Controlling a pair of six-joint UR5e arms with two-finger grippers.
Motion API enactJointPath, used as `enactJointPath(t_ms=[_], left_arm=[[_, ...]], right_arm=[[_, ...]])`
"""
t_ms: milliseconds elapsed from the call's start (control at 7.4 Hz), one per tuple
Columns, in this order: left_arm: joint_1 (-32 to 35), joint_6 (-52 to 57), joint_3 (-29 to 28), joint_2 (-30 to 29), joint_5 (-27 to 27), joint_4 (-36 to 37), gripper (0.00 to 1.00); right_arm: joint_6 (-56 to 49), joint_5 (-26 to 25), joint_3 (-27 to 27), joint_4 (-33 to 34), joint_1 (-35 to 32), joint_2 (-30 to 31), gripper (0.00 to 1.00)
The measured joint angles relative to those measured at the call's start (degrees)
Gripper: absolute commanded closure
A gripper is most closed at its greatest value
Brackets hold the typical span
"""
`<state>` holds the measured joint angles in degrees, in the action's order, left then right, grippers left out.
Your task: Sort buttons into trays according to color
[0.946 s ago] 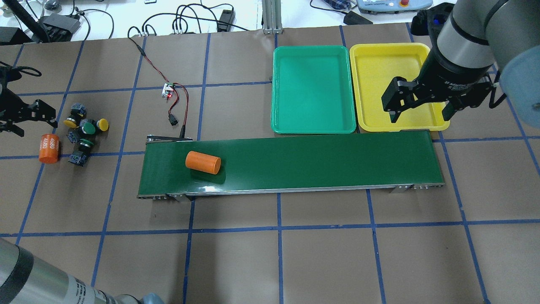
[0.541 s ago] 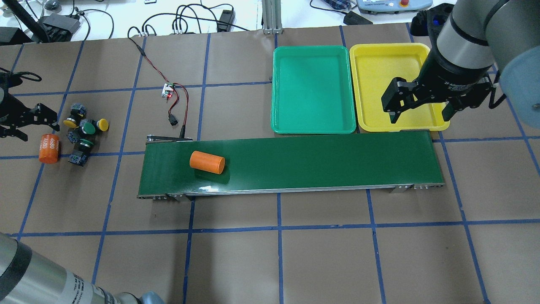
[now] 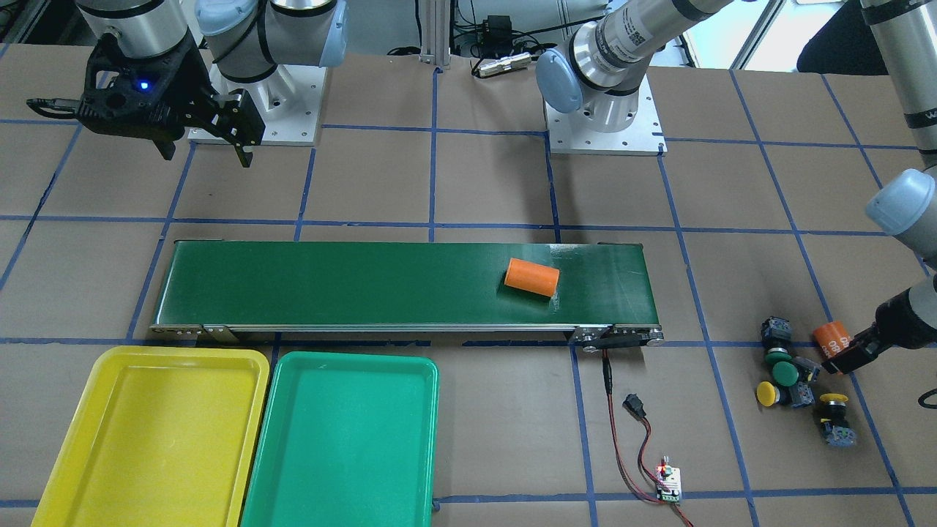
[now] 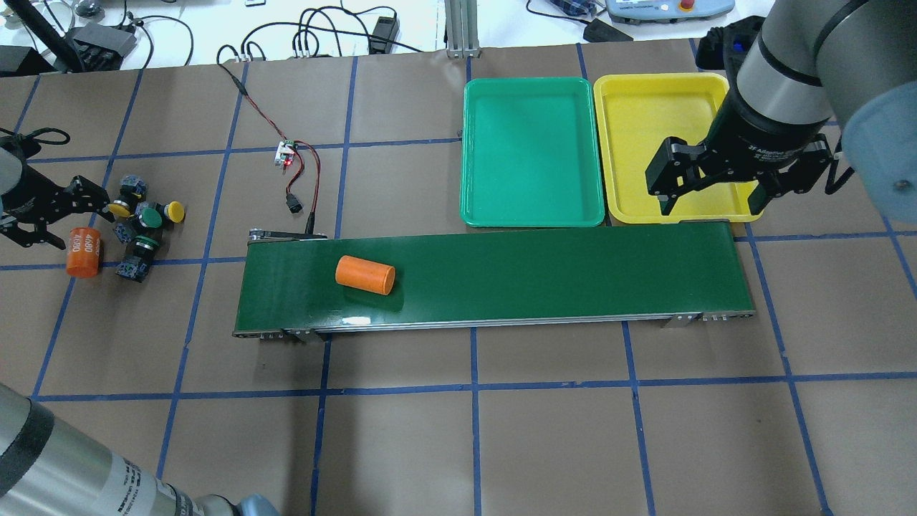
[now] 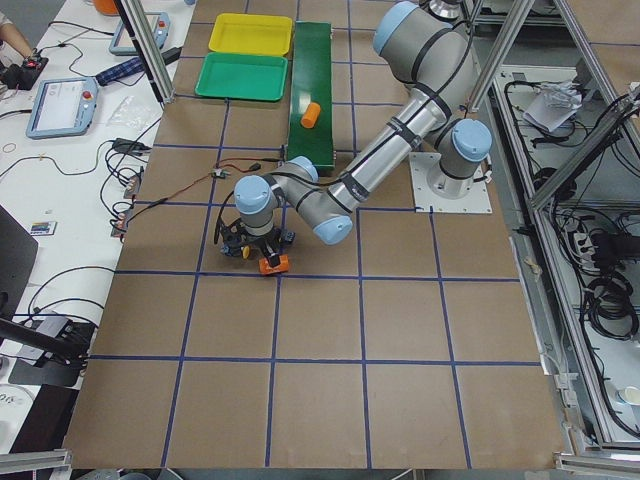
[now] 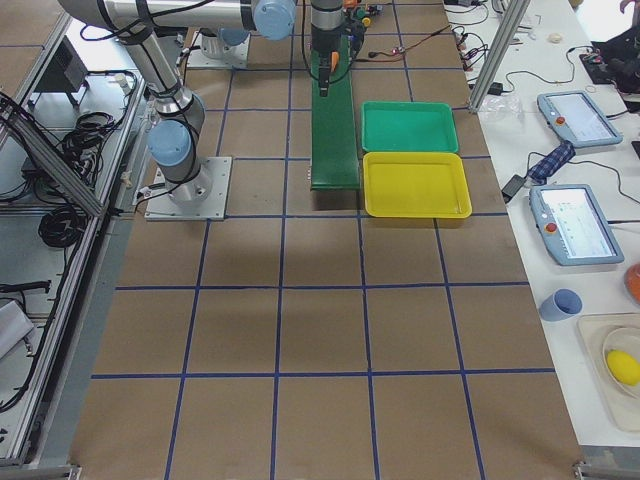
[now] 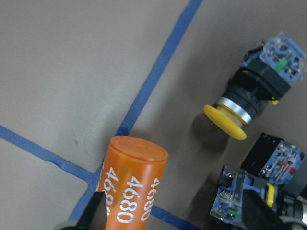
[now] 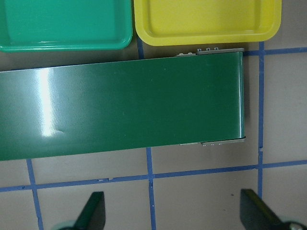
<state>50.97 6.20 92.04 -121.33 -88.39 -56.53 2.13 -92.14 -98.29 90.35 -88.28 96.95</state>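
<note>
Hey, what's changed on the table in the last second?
The cylinder on the belt travelled toward the robot's right. The left end effector, open, moved in toward the buttons; the right end effector, open too, shifted slightly. Nothing was gripped or released. Buttons, green tray, yellow tray and the other cylinder stayed put.

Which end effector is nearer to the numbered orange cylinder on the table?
Left. The left end effector is right beside the numbered orange cylinder; the right end effector hangs far off, near the conveyor belt's other end.
</note>
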Motion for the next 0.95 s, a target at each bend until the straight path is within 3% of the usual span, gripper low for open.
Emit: enactJointPath(t_ms=[946], left_arm=[[-1.2, -3.5, 6.3, -1.4, -0.7, 10.4, 0.0]], right_arm=[[0.1, 0.1, -1.7, 0.1, 0.0, 0.1, 0.0]])
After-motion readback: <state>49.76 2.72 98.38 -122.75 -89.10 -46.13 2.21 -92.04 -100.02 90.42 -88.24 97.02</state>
